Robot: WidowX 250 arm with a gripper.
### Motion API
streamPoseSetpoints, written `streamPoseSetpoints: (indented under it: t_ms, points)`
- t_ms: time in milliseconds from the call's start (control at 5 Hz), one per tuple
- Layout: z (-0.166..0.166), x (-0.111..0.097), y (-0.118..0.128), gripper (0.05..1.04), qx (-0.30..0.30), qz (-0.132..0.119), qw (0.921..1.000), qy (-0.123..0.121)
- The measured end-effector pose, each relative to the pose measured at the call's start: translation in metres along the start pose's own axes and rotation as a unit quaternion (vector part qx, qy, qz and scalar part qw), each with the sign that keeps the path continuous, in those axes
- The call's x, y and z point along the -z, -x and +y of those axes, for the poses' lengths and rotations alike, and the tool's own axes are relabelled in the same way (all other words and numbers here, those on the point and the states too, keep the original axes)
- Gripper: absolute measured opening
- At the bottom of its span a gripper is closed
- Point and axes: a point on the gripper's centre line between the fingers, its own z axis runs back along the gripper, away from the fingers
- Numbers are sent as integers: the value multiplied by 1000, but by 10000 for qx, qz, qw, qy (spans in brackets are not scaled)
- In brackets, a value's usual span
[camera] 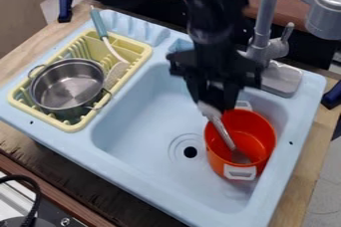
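Nearest the camera is the front rim of the light-blue sink (126, 176), the largest thing which I work above. Toward 9 o'clock from the middle of view, the yellow dish rack (70, 127) sits on its ledge. Between 1 and 2 o'clock rises the grey faucet (267, 12). At 4 o'clock, inside the basin, stands the orange pot (218, 159) with white side handles, just beside the drain (190, 152). In the rack rests the steel pot (70, 84).

The smaller thing, the grey spoon (224, 132), leans in the orange pot, with its wide end low inside and its handle over the rim. My gripper (216, 102) is at the upper end of this handle; I cannot tell if it is clamped on it or only near to it.

The spoon's long axis goes from 11 o'clock to 5 o'clock, tilted, and the wide end points to 5 o'clock. I judge it light and stiff, not fragile, but its smooth and narrow handle may slip or turn in my grasp. I would take hold across the handle, a little above the pot's rim, where its weight should swing less than from the very end.
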Motion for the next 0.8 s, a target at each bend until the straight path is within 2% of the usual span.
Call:
streamPoseSetpoints:
  t_ms: [400, 600, 800]
  points:
    - [-27, 14, 13, 501, 358, -136, 9989, 285]
    - [-28, 15, 13, 565, 309, -186, 9986, 394]
    - [-25, 15, 11, 863, 205, -182, 9989, 382]
